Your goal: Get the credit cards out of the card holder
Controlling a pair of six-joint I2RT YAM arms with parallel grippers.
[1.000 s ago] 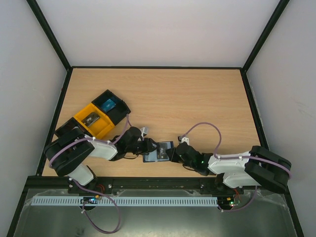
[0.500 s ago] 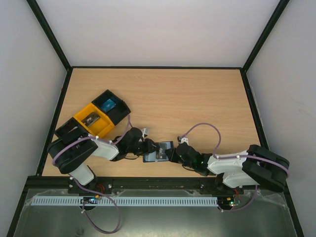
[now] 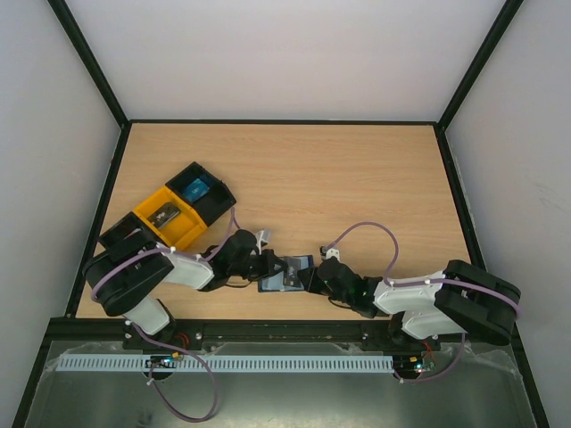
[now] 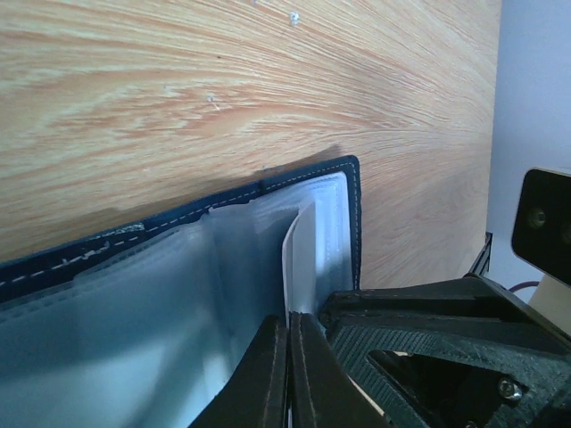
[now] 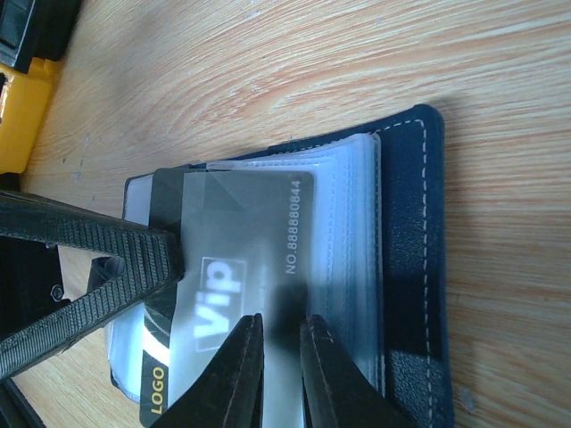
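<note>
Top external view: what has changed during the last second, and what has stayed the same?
The left gripper has closed on the edge of a credit card that sticks partly out of the card holder. The right arm has shifted very slightly to the left in the top view. The card holder lies open in the same place, and the right gripper stays at it.

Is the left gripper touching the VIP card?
Touching: left wrist view shows the left gripper with jaws shut on the thin edge of the VIP card.
</note>
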